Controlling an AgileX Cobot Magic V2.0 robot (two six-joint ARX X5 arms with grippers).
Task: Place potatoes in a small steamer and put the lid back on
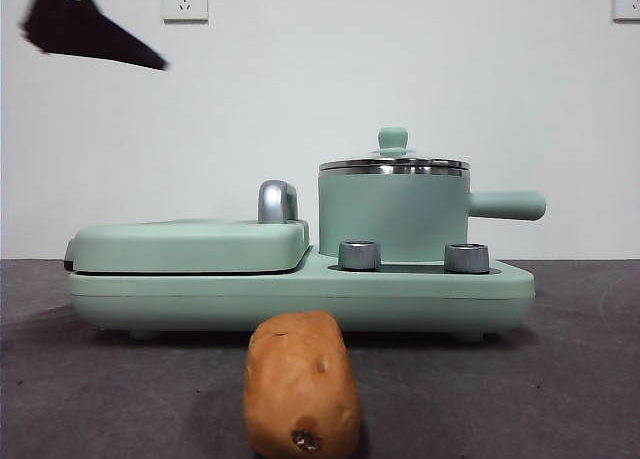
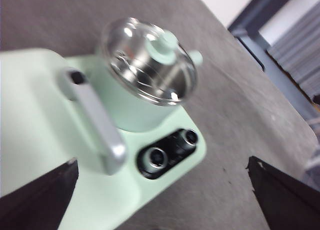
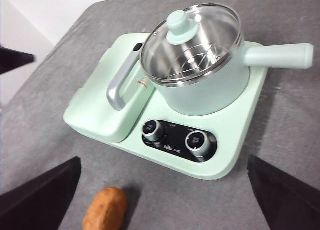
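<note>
A mint-green cooker [image 3: 235,160] sits on a dark grey table [image 1: 580,379]. On its right half stands the small steamer [image 1: 392,217], glass lid [image 3: 192,42] on top w/ green knob, side handle pointing away from the griddle cover [image 1: 190,244]. Two knobs [image 3: 176,136] face front. One orange-brown potato [image 1: 302,387] lies on the table just in front of the cooker, apart from it, dark spot toward the front camera. Right gripper [image 3: 165,200] hovers above, jaws spread wide & empty; potato lies below, nearer one jaw. Left gripper [image 2: 162,195] hovers over the cooker, jaws apart, holding nothing; steamer is beyond them, potato not in that view.
</note>
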